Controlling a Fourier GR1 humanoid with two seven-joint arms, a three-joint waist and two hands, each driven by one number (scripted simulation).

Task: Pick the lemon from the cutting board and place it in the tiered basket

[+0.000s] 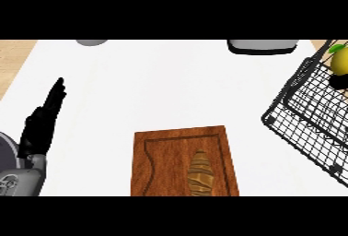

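Nearest, a wooden cutting board (185, 162) carrying only a croissant (200, 175). At near left, left hand (42, 120) resting edge-on, fingers straight and pressed together, holding nothing. At right, black wire tiered basket (299, 115) with the lemon (340, 60) held by the right hand over its far end. Farthest, a grey dish (262, 46) and a grey rounded thing (92, 42) on the white counter (163, 83).

We are seeing the lemon (339, 60) held by the right hand over the tiered basket (299, 115); a croissant (200, 177) lying on the cutting board (159, 156); left hand (42, 124) resting open at the bench's left edge.
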